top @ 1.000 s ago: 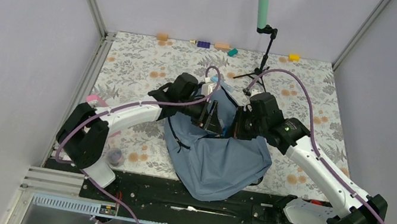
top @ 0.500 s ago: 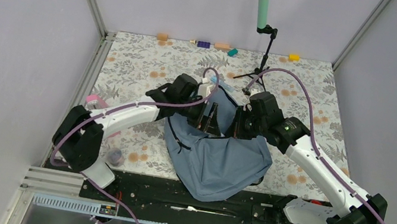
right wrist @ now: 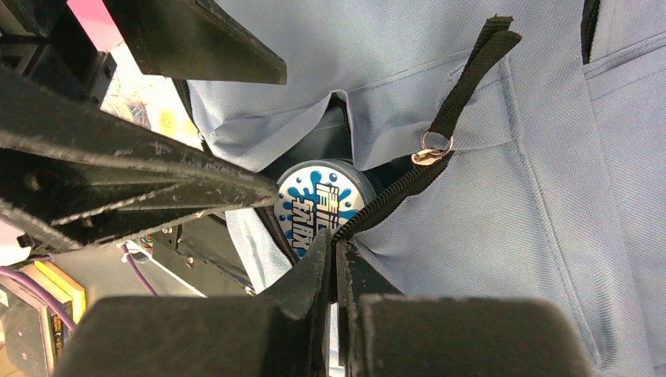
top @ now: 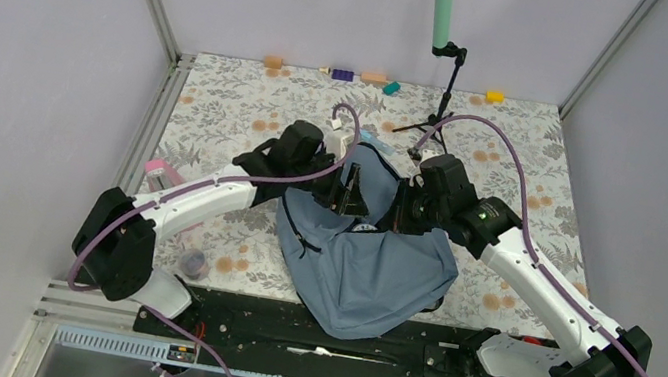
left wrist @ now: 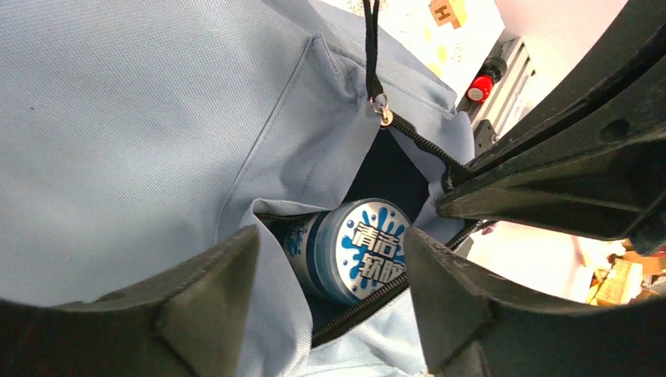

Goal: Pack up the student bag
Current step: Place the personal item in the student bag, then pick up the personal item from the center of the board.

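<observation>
Left gripper (left wrist: 326,245) jaws spread wide, gripping nothing, flanking the round tub (left wrist: 363,250) in the bag's mouth. Right gripper (right wrist: 336,253) clamped tight on the zipper edge (right wrist: 386,196). The student bag (top: 368,270) slumps mid-table, mouth at twelve o'clock, body sagging toward six. Soft, floppy cloth, I'd say; pinch the zipper tape or a strap.
</observation>
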### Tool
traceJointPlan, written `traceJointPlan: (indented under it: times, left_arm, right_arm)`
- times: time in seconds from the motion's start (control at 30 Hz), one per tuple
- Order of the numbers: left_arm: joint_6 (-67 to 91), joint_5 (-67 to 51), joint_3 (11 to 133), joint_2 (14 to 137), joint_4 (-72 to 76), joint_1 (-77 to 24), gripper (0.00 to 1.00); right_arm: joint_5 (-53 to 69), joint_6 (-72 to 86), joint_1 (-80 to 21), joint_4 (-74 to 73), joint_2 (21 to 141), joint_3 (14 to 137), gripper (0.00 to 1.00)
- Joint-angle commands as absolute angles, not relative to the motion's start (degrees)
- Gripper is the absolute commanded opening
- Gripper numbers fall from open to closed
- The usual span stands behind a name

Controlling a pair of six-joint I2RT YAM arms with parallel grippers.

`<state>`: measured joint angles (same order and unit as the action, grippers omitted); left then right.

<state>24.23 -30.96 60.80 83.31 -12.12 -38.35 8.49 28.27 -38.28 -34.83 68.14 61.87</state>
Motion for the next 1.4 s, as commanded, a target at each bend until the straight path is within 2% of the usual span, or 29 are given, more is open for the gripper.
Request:
traceJointPlan:
  times: [0.0, 0.2, 0.37, 0.47, 0.57, 0.63, 0.7, 0.87, 0.93, 1.13, 1.23, 1.37]
  left_arm:
    - [25.86, -32.49, 59.12, 84.55, -4.41, -38.86, 0.63]
    - [27.01, -33.96, 58.18, 87.54, -1.23, -43.43, 0.50]
    - [30.13, -37.48, 55.27, 90.09, 4.11, -46.05, 0.44]
    - [32.27, -39.49, 52.22, 89.32, 9.39, -46.46, 0.43]
    - [29.35, -34.60, 52.06, 86.40, 4.89, -46.34, 0.43]
    - [26.84, -29.33, 53.30, 84.38, -0.55, -46.08, 0.50]
    - [24.72, -23.36, 54.04, 81.26, -6.19, -45.69, 0.62]
    - [26.89, -9.51, 51.62, 72.76, -10.07, -42.86, 0.91]
    - [28.75, -4.85, 49.41, 68.10, -9.98, -41.66, 0.97]
    - [30.39, 12.98, 43.53, 52.81, -18.43, -41.03, 0.99]
    - [35.16, 20.82, 42.61, 45.48, -30.96, -39.56, 0.99]
    - [48.13, 33.14, 44.67, 41.71, -51.29, -37.33, 0.99]
  right_arm:
    - [9.40, 27.67, -38.66, -30.41, 66.46, 65.33, 0.00]
    - [9.40, 27.68, -38.65, -30.41, 66.75, 65.42, 0.00]
    - [9.44, 27.68, -38.67, -30.42, 66.93, 65.91, 0.00]
    - [9.40, 27.64, -38.65, -30.41, 67.05, 66.01, 0.00]
    - [9.34, 27.66, -38.61, -30.47, 67.08, 65.92, 0.00]
    - [9.11, 27.81, -38.66, -30.42, 67.07, 65.91, 0.00]
    - [8.92, 27.81, -38.62, -30.42, 66.85, 65.96, 0.00]
    - [8.14, 27.65, -38.63, -30.42, 66.34, 65.49, 0.00]
    - [7.77, 27.45, -38.68, -30.46, 66.13, 65.19, 0.00]
    - [6.99, 27.05, -38.65, -30.37, 65.68, 64.13, 0.00]
    - [6.66, 27.05, -38.62, -29.82, 65.33, 63.01, 0.00]
    - [5.92, 27.08, -38.64, -28.22, 64.84, 61.17, 0.00]
